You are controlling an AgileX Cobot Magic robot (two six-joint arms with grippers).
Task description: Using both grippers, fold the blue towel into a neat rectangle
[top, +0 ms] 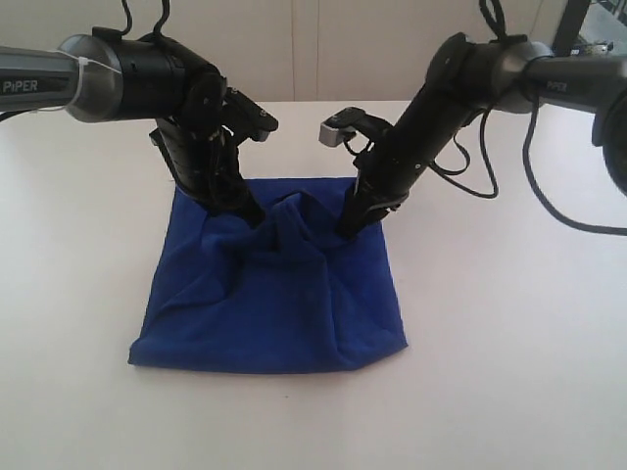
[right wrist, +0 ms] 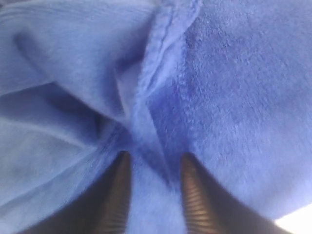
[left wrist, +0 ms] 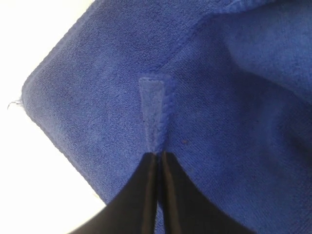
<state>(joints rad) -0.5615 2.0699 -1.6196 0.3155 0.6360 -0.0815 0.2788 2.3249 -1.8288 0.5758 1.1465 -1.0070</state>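
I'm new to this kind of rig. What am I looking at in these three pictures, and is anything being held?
Two black robot arms reach over a white table. The wide picture comes from a camera standing off the arms. The other two come from a camera on each arm's wrist, looking along its fingers. A blue towel, rumpled near the arms, lies on the table. The left gripper is pinched shut on a hemmed fold of the towel. The right gripper has its fingers apart with a ridge of towel between them; I cannot tell whether it grips the cloth yet.
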